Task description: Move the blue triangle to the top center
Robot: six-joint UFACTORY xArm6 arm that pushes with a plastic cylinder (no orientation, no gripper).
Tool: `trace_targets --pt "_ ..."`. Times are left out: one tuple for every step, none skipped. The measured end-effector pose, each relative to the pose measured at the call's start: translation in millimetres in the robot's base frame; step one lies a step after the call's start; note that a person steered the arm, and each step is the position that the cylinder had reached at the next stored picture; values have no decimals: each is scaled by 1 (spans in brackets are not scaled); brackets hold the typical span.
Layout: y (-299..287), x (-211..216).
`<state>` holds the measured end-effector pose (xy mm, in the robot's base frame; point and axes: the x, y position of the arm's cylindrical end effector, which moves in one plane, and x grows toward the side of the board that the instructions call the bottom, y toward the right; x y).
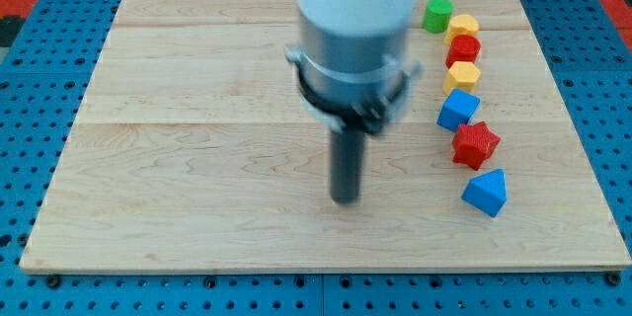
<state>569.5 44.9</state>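
The blue triangle [485,193] lies at the view's right, lowest of a curved line of blocks on the wooden board [197,158]. My tip [345,198] is moving fast just over the board near the middle, well to the left of the blue triangle and about level with it, not touching any block. The arm's grey and white body hangs over the board's top centre and hides part of it.
Above the blue triangle, going up the view's right: a red star [475,144], a blue cube [458,110], a yellow block [462,76], a red block [463,49], a yellow block [462,27] and a green cylinder [437,14].
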Motion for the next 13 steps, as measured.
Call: trace_targets --pt "75 49" --pt "153 47" --pt "181 17" --pt "151 2" --pt "85 2" --pt "74 7" --pt "109 5" --pt "105 -12" --pt "65 -29" --pt "91 -29" --pt "134 -15" --pt "116 -56" --pt "51 -85"
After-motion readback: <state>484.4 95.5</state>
